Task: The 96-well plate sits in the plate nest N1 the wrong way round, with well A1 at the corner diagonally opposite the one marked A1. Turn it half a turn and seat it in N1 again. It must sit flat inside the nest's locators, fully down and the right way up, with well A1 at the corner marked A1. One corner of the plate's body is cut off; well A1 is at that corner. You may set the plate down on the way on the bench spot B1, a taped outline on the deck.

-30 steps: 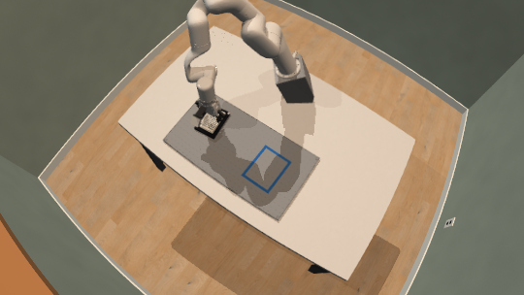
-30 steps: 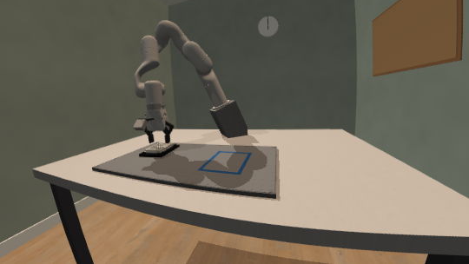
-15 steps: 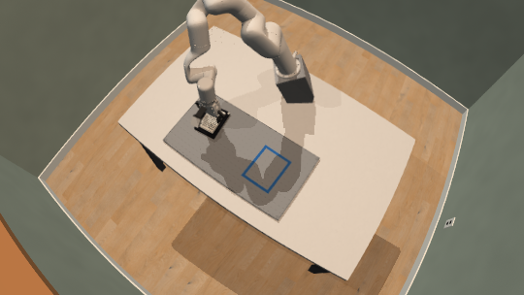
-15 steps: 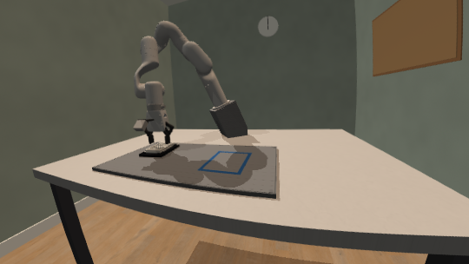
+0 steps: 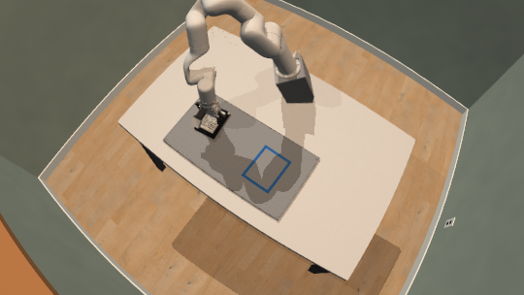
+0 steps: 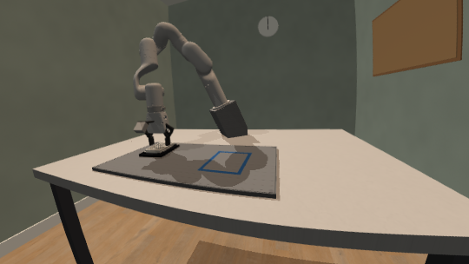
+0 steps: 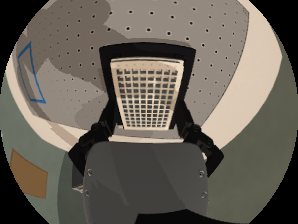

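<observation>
Lying flat in the black plate nest N1 (image 7: pixel 105 56), the 96-well plate (image 7: pixel 147 94) runs its long axis straight away from the wrist camera; its cut corner is too small to make out. The pincer (image 6: pixel 158 136) hangs directly above it, fingers spread wide to either side of the plate's near short end, pinching nothing. Nest and plate stand at one end of the grey perforated deck (image 5: pixel 194 147), well apart from the blue taped outline B1 (image 5: pixel 253 180). The deck rests on the pale bench (image 5: pixel 369 161).
</observation>
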Controlling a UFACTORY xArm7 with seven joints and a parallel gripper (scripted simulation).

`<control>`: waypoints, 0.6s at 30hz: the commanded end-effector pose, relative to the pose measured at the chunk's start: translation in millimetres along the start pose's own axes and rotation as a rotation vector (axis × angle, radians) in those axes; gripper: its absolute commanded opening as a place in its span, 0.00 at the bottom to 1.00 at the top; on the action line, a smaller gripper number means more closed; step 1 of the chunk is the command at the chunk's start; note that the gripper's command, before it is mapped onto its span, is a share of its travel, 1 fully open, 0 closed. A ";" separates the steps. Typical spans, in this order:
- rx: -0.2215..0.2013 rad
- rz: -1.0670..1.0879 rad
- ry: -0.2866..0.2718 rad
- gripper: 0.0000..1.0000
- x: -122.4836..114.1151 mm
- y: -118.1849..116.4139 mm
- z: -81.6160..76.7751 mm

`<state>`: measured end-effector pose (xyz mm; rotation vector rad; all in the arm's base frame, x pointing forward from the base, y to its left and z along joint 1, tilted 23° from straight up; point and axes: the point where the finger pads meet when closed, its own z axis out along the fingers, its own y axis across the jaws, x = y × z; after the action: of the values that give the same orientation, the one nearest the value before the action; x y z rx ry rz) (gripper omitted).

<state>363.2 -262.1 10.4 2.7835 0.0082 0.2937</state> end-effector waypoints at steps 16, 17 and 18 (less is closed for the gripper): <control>-0.002 -0.001 0.003 1.00 1.1 0.4 9.9; -0.002 -0.001 0.003 1.00 1.1 0.4 10.0; -0.002 -0.001 0.003 1.00 1.1 0.4 10.0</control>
<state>365.2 -265.4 1.2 2.7834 0.0082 0.2938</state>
